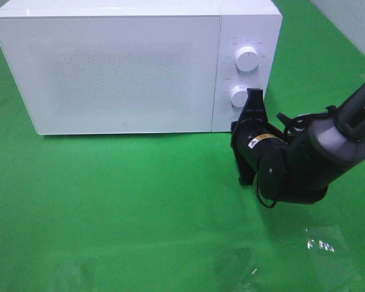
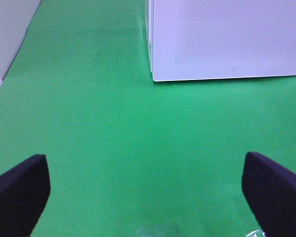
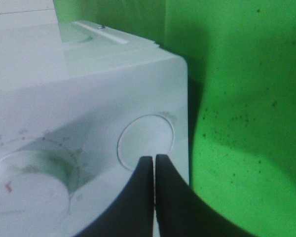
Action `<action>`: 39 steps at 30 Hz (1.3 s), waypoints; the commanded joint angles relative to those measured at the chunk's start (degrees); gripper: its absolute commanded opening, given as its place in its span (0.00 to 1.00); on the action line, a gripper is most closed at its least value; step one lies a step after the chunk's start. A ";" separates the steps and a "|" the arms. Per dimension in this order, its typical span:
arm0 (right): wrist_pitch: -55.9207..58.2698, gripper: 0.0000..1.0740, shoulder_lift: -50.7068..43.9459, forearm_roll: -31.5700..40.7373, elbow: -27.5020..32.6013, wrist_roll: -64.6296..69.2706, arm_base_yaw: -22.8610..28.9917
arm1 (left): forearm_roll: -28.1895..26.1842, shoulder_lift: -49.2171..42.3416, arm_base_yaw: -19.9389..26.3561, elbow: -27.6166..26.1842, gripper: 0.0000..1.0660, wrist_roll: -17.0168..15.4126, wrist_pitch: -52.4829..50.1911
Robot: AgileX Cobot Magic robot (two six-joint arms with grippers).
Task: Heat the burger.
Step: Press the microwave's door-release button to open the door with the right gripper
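The burger is out of view. A white microwave [image 1: 109, 67] stands at the back of the green table with its door closed. My right gripper [image 1: 253, 96] is shut with nothing between its fingers. In the right wrist view its tips [image 3: 154, 159] rest at the lower edge of a round button [image 3: 145, 133] below the lower knob [image 3: 29, 192]. My left gripper [image 2: 148, 197] is open and empty over bare green cloth, short of the microwave's front corner [image 2: 227, 39]. The left gripper does not show in the exterior high view.
Two white knobs sit on the microwave's control panel, the upper knob [image 1: 247, 59] above the lower knob [image 1: 239, 95]. A faint shiny patch [image 1: 325, 246] lies on the cloth at the front right. A pale wall [image 1: 353, 18] borders the back right.
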 commanded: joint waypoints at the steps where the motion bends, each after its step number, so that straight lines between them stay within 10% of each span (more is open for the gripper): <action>1: 1.20 0.00 0.52 -0.52 -1.09 0.06 -0.80 | -0.06 -1.09 0.23 0.17 0.92 0.00 -0.57; 39: -7.05 0.01 1.55 1.20 -8.48 0.17 -3.15 | -0.06 -1.09 0.23 0.17 0.92 0.00 -0.57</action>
